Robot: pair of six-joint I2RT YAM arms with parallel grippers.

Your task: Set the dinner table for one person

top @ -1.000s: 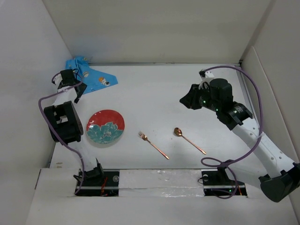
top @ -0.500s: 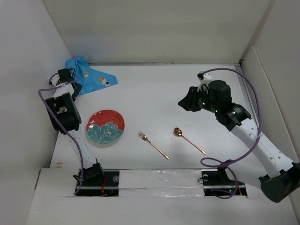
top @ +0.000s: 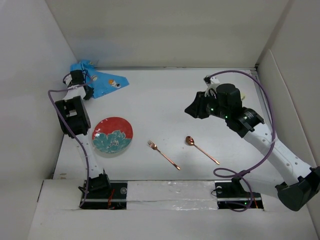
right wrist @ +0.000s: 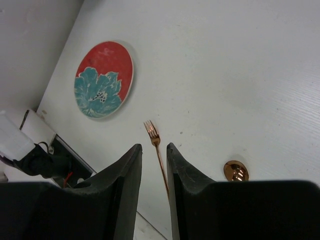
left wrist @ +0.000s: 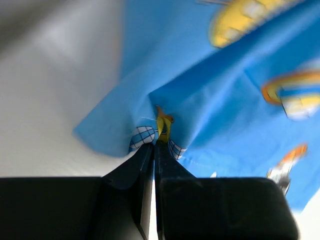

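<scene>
left hand clamped shut on a fold of the blue cartoon placemat at far-left corner of the white desk, likely to drag it into place | right hand narrowly parted, empty, hovered above mid-desk | plate, fork, spoon lay near front, judged unarranged

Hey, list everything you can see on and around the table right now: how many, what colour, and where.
dinner table: one, white, under everything.
placemat: one, blue cloth with cartoon prints, far left corner, rumpled.
plate: one, red with a teal flower, near left.
fork: one, copper, near centre, right of the plate.
spoon: one, copper, right of the fork.
left pincer: one, black, shut on the placemat.
right pincer: one, black, open and empty, above the table's right half.
</scene>
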